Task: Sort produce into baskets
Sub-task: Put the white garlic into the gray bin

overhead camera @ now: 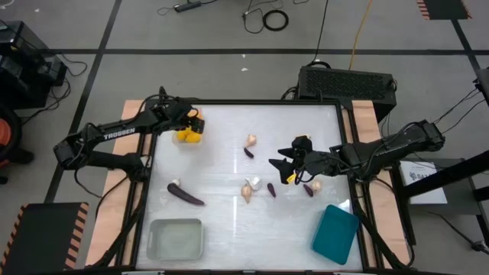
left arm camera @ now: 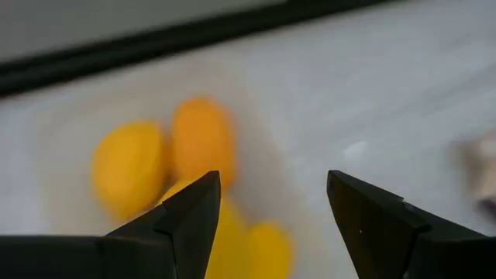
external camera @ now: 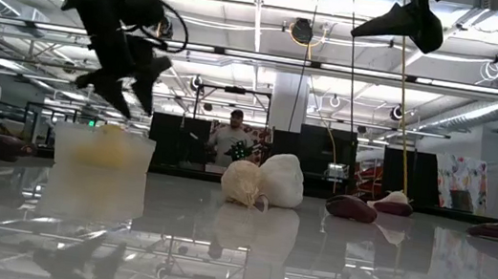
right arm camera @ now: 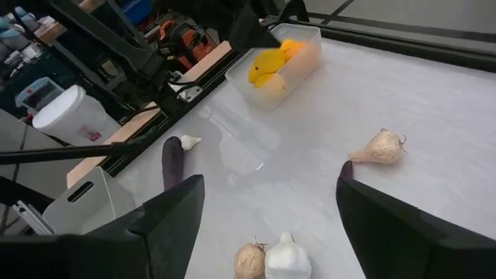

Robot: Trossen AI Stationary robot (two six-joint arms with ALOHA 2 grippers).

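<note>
Left gripper (left arm camera: 267,209) jaws wide apart, empty, poised over the small clear basket (overhead camera: 188,135) holding the yellow fruits (left arm camera: 167,159) at the table's far left. Right gripper (overhead camera: 291,163) also wide open, empty, raised above garlic bulbs (overhead camera: 250,186) mid-table. Teal basket (overhead camera: 335,234) near right, greyish basket (overhead camera: 176,237) near left.

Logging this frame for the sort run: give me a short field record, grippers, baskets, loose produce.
left gripper: open, over the clear basket
right gripper: open, empty, mid-table
clear basket: holds the yellow fruits
greyish basket: nothing visible inside
teal basket: nothing visible inside
long eggplant: loose on table
beige bulbs: loose on table
</note>
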